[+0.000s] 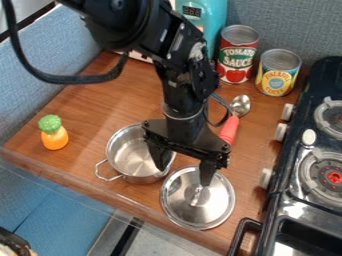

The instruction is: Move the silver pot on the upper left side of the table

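Silver pot (137, 155) on the wooden worktop (87, 125), just to the upper left of the round lid (180, 201), black tool (185, 175) hanging at the lid's upper side, its two fingers standing wide apart, red-handled spoon (230, 129) above the lid, stove (309, 112) on its right.

The brown desk (113, 107) bears a silver pot (128, 156) and a lid (184, 207) by the pincer (185, 176), a green-topped orange toy (54, 134) well to its left, and a red-handled spoon (229, 129), red can (236, 57) and yellow can (276, 75) to its upper right.
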`<state>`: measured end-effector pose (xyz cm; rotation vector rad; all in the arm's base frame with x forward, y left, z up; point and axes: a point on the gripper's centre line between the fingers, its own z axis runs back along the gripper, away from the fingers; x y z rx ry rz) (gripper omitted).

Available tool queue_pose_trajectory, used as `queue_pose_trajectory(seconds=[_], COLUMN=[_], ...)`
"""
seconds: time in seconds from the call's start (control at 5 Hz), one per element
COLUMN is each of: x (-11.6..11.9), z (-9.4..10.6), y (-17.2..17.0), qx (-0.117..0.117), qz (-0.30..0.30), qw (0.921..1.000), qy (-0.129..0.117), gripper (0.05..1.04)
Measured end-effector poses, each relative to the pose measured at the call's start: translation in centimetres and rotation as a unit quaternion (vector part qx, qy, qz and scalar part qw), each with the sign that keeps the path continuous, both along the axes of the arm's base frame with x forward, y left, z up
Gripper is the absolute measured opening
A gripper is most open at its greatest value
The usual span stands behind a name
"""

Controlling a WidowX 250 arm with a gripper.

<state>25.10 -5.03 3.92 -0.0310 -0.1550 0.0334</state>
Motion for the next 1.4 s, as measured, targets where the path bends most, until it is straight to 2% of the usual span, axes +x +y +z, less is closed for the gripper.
queue_pose_trajectory(seconds=[0.2, 0.4, 0.8, 1.0, 1.2, 1.4], x=[-0.2, 0.9, 3.4, 3.5, 3.5, 3.2], z=[-0.8, -0.7, -1.9, -3.6, -5.6, -6.1], y=[0.1, 0.5, 1.9, 2.4, 3.5, 4.6], qx=[0.004, 0.010, 0.025, 0.033, 0.044, 0.048], qz=[-0.002, -0.013, -0.023, -0.016, -0.008, 0.003], qw=[0.9999, 0.9999, 0.9994, 0.9990, 0.9977, 0.9970], qy=[0.014, 0.000, 0.006, 0.027, 0.050, 0.061], gripper=[1.001, 1.001, 1.001, 1.001, 0.946, 0.658])
